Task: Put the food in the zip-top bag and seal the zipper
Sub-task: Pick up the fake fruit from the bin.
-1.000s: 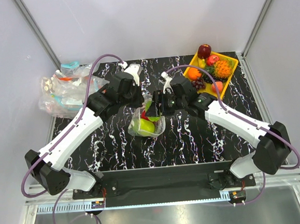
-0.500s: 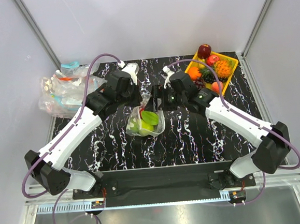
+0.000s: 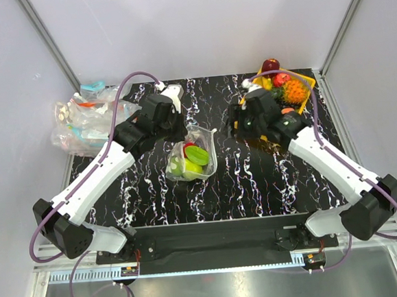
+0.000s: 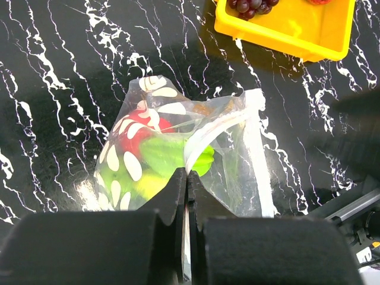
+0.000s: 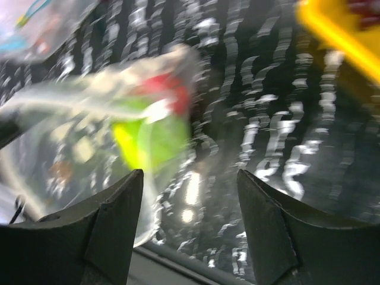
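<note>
The zip-top bag [image 4: 231,172], printed with white ovals, lies at centre of the table [image 3: 256,185], long axis roughly 8–2 o'clock, mouth toward 2 o'clock, food [image 4: 169,155] inside. The left gripper [image 4: 187,175] is clenched on the zipper [image 4: 259,154]. The right gripper [image 5: 190,173], at 1 o'clock, is released and empty.

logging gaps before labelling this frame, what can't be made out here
Right wrist view: motion blur smears the food in the zip-top bag into red and green patches.
Left wrist view: the left gripper covers the bag's near edge; the top edge cuts off the yellow tray.
Top view: the right arm hides part of the tray.
</note>
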`<state>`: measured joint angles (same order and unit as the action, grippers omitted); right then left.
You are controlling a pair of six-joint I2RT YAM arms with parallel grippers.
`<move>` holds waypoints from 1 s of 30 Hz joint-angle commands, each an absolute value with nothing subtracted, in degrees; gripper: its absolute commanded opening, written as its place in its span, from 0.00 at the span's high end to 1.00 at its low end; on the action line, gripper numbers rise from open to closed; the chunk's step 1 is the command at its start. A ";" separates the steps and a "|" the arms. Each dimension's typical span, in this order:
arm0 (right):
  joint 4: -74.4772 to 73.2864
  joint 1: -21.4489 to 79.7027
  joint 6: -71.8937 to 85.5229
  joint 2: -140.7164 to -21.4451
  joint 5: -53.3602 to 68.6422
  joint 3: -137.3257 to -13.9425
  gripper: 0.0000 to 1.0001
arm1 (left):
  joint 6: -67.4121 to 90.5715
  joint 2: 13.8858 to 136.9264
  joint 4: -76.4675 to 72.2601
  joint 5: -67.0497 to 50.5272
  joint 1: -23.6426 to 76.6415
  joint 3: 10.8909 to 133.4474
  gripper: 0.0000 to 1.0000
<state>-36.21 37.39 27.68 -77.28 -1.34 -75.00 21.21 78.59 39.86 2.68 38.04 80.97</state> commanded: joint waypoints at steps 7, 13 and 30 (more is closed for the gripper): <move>-38.58 16.45 22.15 -78.83 -7.55 -77.60 0.29 | 18.55 76.90 42.27 2.99 37.71 83.41 1.00; -36.83 9.41 21.10 -85.42 -10.81 -79.63 0.30 | 16.96 76.47 40.08 2.90 37.71 80.96 1.00; -30.15 3.69 17.14 -108.62 -20.91 -89.56 0.27 | 15.47 71.19 34.28 2.99 37.79 76.99 1.00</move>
